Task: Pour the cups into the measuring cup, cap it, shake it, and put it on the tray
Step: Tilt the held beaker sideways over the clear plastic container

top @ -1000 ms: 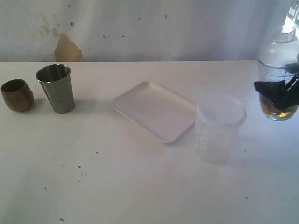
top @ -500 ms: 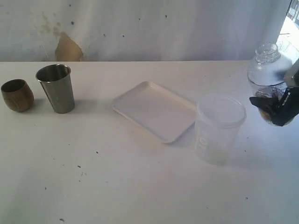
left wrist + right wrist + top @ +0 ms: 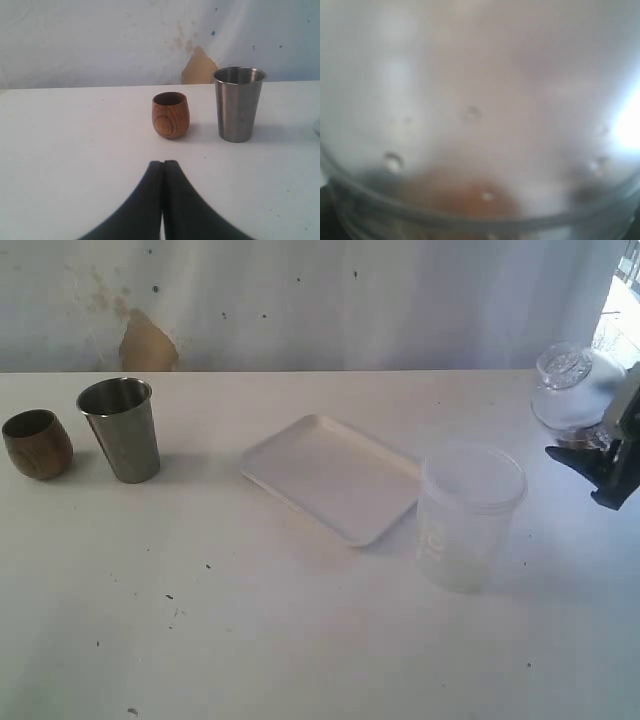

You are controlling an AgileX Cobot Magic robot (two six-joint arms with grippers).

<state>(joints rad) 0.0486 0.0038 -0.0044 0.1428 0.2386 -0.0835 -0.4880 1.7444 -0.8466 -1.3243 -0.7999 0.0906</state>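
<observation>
- The right gripper (image 3: pixel 603 468) has swung the clear vessel (image 3: pixel 572 390) over. A second ago it hung upright at the desk's right edge; now it is tipped, mouth towards the desk's middle.
- Its fingers are clamped on the vessel's lower part. This is probably the measuring cup, though no marks show.
- The left gripper (image 3: pixel 163 166) has its fingers pressed together, holding nothing, and faces the wooden cup (image 3: pixel 37 443) and the steel tumbler (image 3: pixel 120 430).
- Both cups have stayed put near the left edge, but the pouring looks done, as the clear vessel has amber liquid in it.
- The tray (image 3: pixel 330 477) waits mid-desk, with the frosted tub (image 3: pixel 468 516) just beside it.
</observation>
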